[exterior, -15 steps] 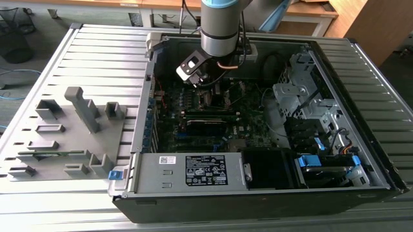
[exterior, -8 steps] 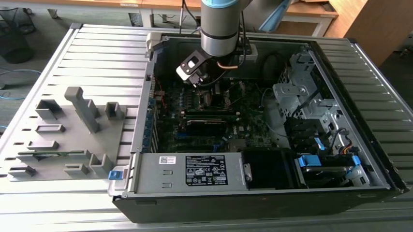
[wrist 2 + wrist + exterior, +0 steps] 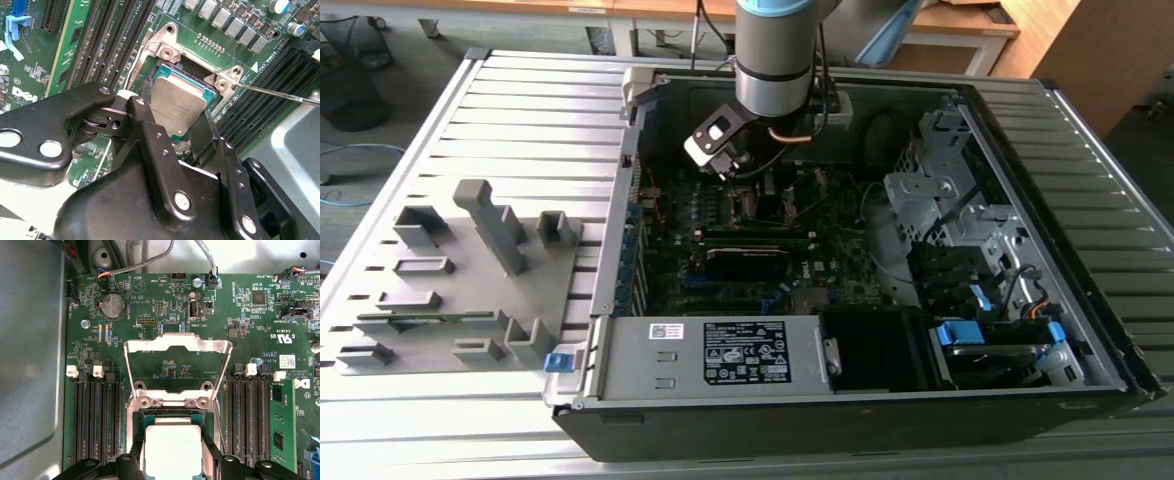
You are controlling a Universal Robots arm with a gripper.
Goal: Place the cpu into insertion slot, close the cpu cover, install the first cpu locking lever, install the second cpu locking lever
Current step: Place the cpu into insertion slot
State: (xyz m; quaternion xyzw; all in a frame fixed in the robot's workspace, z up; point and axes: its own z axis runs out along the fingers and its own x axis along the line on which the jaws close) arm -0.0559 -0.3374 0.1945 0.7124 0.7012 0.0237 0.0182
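While the slatted tabletop (image 3: 520, 110) carries a grey fixture tray (image 3: 454, 290) at the exterior view's left, the open computer case (image 3: 854, 430) takes up most of it, and the arm (image 3: 781, 50) reaches down into the case's far half. Inside lies the green motherboard (image 3: 165, 295), with long black memory slots (image 3: 95, 420) running on both sides of the socket area. The cpu cover (image 3: 177, 345) stands swung open on its hinge, away from the insertion slot (image 3: 180, 67). A thin metal lever rod (image 3: 280, 95) juts out from one corner of the slot's rim. The cpu (image 3: 172, 447) sits at the slot, silver top up. The hand (image 3: 175, 117) is about half open, its black fingers (image 3: 150, 135) pressed against two opposite edges of the cpu, gripping it.
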